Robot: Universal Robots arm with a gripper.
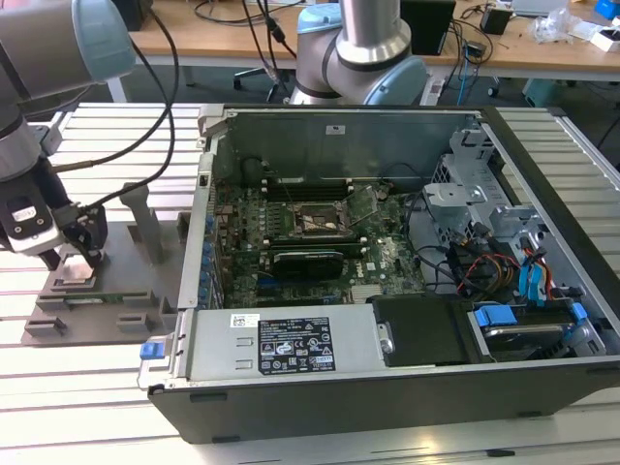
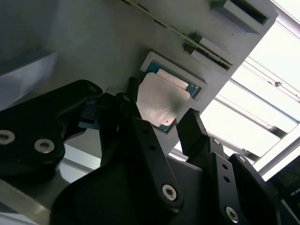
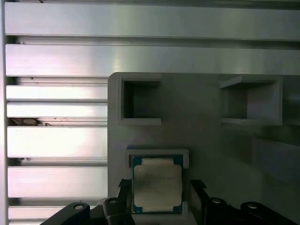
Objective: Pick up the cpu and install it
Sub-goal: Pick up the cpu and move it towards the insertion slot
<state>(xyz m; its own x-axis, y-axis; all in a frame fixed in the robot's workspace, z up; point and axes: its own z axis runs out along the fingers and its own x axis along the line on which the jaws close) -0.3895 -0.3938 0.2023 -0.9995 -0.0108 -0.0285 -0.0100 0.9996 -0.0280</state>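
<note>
A cable-strewn wooden desk (image 1: 218, 37) stands behind the slatted metal table (image 1: 87, 392)

The cpu (image 3: 157, 187) has a dull metal top, and the tray (image 3: 201, 136) looks matt, probably plastic.

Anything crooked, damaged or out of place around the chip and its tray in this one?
Nothing stands out. The cpu lies flat and square in its recess in the grey tray. The gripper hangs over it, with its fingers open on either side of the chip.
</note>
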